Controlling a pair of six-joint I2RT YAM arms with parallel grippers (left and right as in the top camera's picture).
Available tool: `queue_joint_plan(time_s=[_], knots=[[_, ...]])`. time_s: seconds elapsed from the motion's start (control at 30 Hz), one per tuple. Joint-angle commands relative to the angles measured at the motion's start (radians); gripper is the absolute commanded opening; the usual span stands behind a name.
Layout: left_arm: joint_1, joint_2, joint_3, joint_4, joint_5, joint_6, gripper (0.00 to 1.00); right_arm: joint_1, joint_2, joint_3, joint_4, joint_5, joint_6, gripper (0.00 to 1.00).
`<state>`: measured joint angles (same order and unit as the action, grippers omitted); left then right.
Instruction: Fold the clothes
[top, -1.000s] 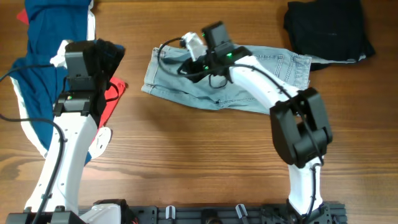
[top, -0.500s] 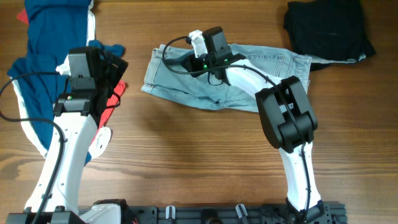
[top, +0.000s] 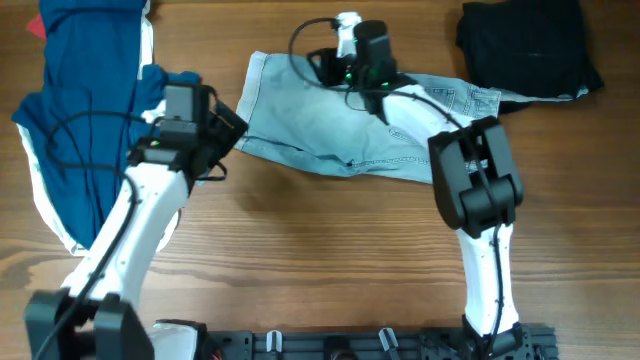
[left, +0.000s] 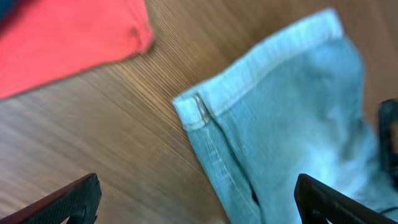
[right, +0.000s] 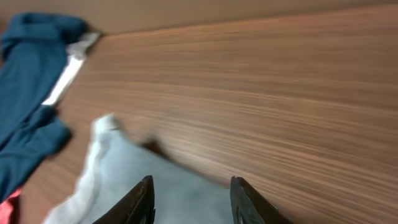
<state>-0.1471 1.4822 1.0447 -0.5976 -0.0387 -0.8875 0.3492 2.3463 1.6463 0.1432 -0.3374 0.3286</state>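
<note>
Since the table (top: 300, 250) has the big navy garment (top: 80, 130) heaped on its left side and the black garment (top: 525, 45) far right, the denim shorts (top: 330, 130), spread flat between them, look like your piece to fold first. Both arms sit at its edges, probably to pinch corners. The left gripper (left: 199, 202) hangs wide open over the hem corner (left: 196, 109) (red cloth (left: 68, 43) lies nearby), holding nothing. The right gripper (right: 193, 199), partly open, hovers at the top edge, gripping nothing visible.
</note>
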Motion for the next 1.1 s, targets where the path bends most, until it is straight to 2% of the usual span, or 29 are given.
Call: queue_joint_plan(time_s=[0.0, 0.03, 0.1, 0.17, 0.23, 0.33, 0.43, 0.53, 0.63, 1.07], knots=[[-0.037, 0.095, 0.003, 0.080, 0.001, 0.210, 1.00, -0.060, -0.028, 0.019, -0.081, -0.117, -0.024, 0.46], [-0.037, 0.126, 0.003, 0.122, 0.006, 0.309, 1.00, -0.079, -0.061, 0.019, -0.154, -0.146, -0.056, 0.50], [-0.027, 0.174, 0.003, 0.172, 0.005, 0.429, 1.00, -0.107, -0.124, 0.019, -0.281, -0.161, -0.117, 0.60], [-0.010, 0.216, 0.003, 0.210, 0.005, 0.503, 1.00, -0.127, -0.186, 0.019, -0.391, -0.159, -0.179, 0.68], [0.010, 0.256, 0.003, 0.243, 0.024, 0.592, 0.99, -0.143, -0.240, 0.019, -0.483, -0.153, -0.224, 0.84], [0.040, 0.308, 0.003, 0.284, 0.097, 0.722, 0.99, -0.167, -0.320, 0.019, -0.604, -0.130, -0.243, 1.00], [0.058, 0.343, 0.003, 0.311, 0.169, 0.805, 0.99, -0.181, -0.380, 0.019, -0.673, -0.105, -0.248, 1.00], [0.060, 0.352, 0.003, 0.337, 0.171, 0.836, 0.99, -0.187, -0.419, 0.019, -0.717, -0.040, -0.248, 0.99], [0.060, 0.353, 0.003, 0.364, 0.232, 0.861, 0.98, -0.187, -0.426, 0.019, -0.742, -0.012, -0.250, 1.00], [0.059, 0.440, 0.003, 0.378, 0.319, 0.861, 0.91, -0.204, -0.426, 0.019, -0.799, -0.010, -0.246, 1.00]])
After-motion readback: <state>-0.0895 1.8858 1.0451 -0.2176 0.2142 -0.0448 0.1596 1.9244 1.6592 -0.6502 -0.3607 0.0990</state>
